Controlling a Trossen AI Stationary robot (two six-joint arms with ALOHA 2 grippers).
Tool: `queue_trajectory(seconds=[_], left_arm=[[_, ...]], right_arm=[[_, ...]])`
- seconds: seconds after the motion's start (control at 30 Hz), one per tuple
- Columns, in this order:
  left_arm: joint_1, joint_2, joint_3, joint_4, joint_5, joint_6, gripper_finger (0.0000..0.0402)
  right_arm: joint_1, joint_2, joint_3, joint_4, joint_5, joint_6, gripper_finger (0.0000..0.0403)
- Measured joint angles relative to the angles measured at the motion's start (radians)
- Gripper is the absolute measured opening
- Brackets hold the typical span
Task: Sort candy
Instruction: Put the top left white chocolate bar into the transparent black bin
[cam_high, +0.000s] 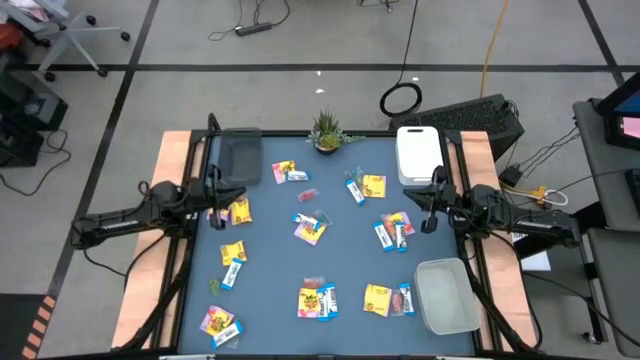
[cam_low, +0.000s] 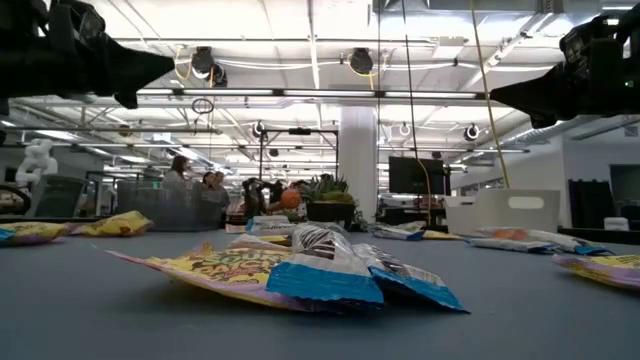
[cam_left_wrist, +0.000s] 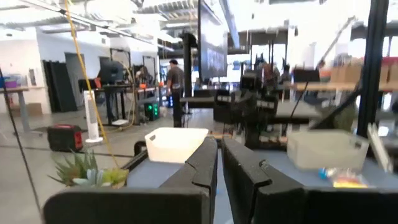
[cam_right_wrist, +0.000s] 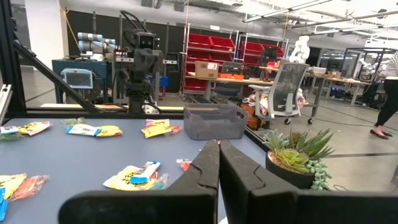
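Observation:
The candy lies scattered over the blue table (cam_high: 270, 290): yellow packets (cam_high: 309, 228), slim blue-and-white bars (cam_high: 384, 235) and small red and pink pieces (cam_high: 305, 194). In the low view one heap of candy (cam_low: 300, 270) lies close up. My left gripper (cam_high: 217, 192) hovers level over the table's left side, shut and holding nothing; only a sliver of gap shows between its fingers (cam_left_wrist: 219, 149). Over the right side my right gripper (cam_high: 432, 205) hovers level, shut and holding nothing (cam_right_wrist: 218, 149). Both stand high above the candy in the low view.
A dark grey bin (cam_high: 238, 157) stands at the far left, a white bin (cam_high: 418, 152) at the far right and a clear bin (cam_high: 445, 295) at the near right. A small potted plant (cam_high: 326, 132) sits at the middle of the far edge. People stand in the room behind.

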Motion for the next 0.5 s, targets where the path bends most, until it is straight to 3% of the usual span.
queue_trajectory(seconds=[0.2,0.5], left_arm=[[0.001,0.094,0.057,-0.107,0.011,-0.057,0.0026],[0.002,0.395,0.163,-0.138,-0.024,-0.131,0.0004]], right_arm=[[0.000,0.000,0.000,0.000,0.000,0.000,0.0000],[0.000,0.000,0.000,0.000,0.000,0.000,0.0000]])
